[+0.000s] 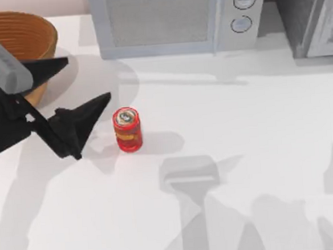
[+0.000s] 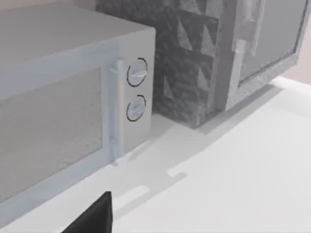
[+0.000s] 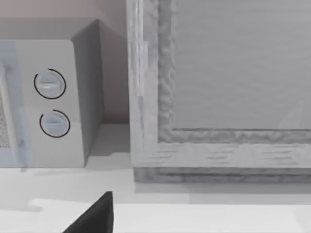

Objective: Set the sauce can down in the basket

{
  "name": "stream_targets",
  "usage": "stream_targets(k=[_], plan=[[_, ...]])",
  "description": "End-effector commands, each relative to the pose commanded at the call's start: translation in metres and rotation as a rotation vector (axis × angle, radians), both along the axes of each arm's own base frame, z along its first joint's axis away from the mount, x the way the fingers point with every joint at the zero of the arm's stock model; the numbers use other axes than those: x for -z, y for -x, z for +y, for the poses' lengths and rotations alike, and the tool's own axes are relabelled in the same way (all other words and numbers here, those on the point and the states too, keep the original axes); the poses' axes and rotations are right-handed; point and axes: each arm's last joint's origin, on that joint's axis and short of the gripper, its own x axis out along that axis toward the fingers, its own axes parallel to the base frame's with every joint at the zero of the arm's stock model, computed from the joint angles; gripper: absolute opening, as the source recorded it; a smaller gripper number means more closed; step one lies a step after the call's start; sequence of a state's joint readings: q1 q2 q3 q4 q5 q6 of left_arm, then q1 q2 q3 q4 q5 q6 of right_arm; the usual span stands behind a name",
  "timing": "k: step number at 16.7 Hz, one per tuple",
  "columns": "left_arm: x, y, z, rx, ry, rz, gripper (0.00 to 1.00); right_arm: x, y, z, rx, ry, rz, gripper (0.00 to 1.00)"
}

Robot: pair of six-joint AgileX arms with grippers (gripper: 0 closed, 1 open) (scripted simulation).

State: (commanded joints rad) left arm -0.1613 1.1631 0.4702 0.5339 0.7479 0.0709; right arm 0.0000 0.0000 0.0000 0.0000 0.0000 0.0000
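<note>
A: Where's the sauce can (image 1: pixel 127 129)?

B: Upright on the desk (image 1: pixel 241 125), long axis vertical, silver top up. Our left pincer (image 1: pixel 89 82) sits just to its left, fingers spread wide apart, nothing betw. them yet. Near finger tip (image 1: pixel 103 99) almost level w/ the can's top, not touching.

A: Basket (image 1: pixel 17 35)?

B: Far left corner, behind the left arm, partly covered by it & cut off at the edge. So we'd judge: close on the can, then carry back-left.

A: Right pincer?

B: Right wrist cam gives one dark finger (image 3: pixel 95 216) facing the microwave (image 3: pixel 48 97); open or closed, can't tell. Left arm's clearly nearer.
</note>
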Motion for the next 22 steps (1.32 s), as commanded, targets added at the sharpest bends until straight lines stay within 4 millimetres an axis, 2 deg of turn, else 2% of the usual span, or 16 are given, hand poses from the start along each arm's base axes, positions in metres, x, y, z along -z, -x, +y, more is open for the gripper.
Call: stream_targets(k=[2,5,9,12,15,18,22], plan=[[0.019,-0.034,-0.007,0.120,0.008,0.028,1.00,0.000,0.000,0.000,0.000,0.000,0.000,1.00],[0.064,-0.079,-0.012,0.275,0.029,0.058,1.00,0.000,0.000,0.000,0.000,0.000,0.000,1.00],[0.134,-0.114,-0.003,0.432,0.065,0.052,1.00,0.000,0.000,0.000,0.000,0.000,0.000,1.00],[0.175,-0.126,0.012,0.505,0.081,0.004,1.00,0.000,0.000,0.000,0.000,0.000,0.000,1.00],[0.200,-0.130,0.029,0.539,0.082,-0.054,1.00,0.000,0.000,0.000,0.000,0.000,0.000,1.00],[0.210,-0.131,0.040,0.545,0.075,-0.092,1.00,0.000,0.000,0.000,0.000,0.000,0.000,1.00],[0.211,-0.131,0.041,0.545,0.074,-0.096,1.00,0.000,0.000,0.000,0.000,0.000,0.000,1.00]])
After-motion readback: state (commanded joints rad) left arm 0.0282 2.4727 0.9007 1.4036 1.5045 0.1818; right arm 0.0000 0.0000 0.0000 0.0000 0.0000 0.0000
